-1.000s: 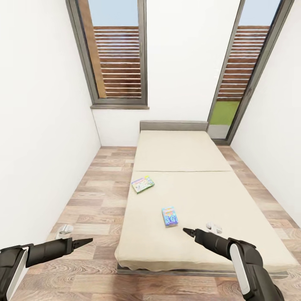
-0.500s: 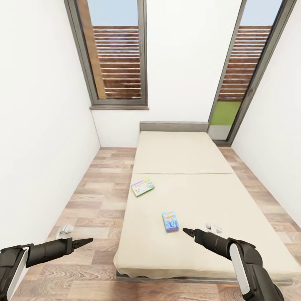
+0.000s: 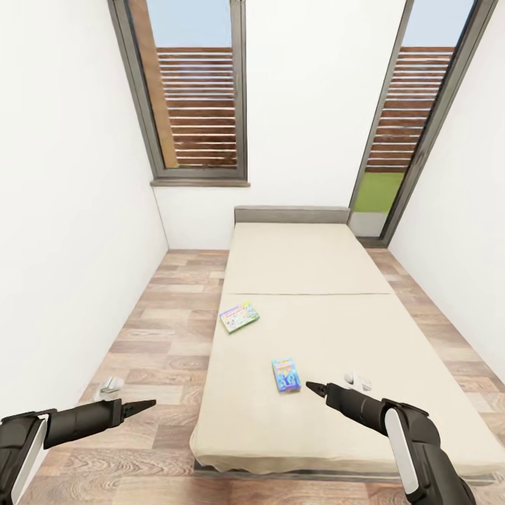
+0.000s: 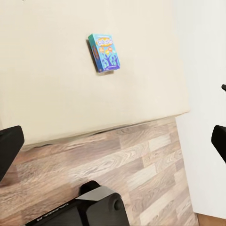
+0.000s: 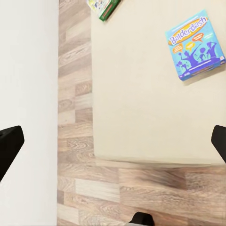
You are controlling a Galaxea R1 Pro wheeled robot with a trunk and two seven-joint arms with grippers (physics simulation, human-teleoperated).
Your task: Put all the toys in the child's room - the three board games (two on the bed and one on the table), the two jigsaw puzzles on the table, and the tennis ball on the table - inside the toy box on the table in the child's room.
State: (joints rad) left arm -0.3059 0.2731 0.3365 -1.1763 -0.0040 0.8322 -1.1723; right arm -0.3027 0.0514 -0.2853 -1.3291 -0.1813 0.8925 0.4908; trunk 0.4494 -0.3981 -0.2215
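Observation:
Two board games lie on the beige bed (image 3: 330,330). The green-pink one (image 3: 239,316) is near the bed's left edge. The blue one (image 3: 285,374) lies closer to me, just left of my right gripper (image 3: 312,387), which hovers open over the bed's foot. My left gripper (image 3: 144,405) is open above the wood floor left of the bed. The right wrist view looks down on the blue box (image 5: 197,44) and a corner of the green-pink one (image 5: 103,7). In the left wrist view the blue box (image 4: 104,52) lies flat. The table, toy box, jigsaw puzzles and tennis ball are out of view.
The small white shape right of the blue box is part of my right arm, and the other by the left wall is part of my left arm. White walls close in on both sides. A window (image 3: 193,91) and a glass door (image 3: 407,119) are at the far end.
The whole view has shifted: the bed and both boxes sit slightly lower and larger in the picture, so the camera has come closer. Both arms hold the same pose.

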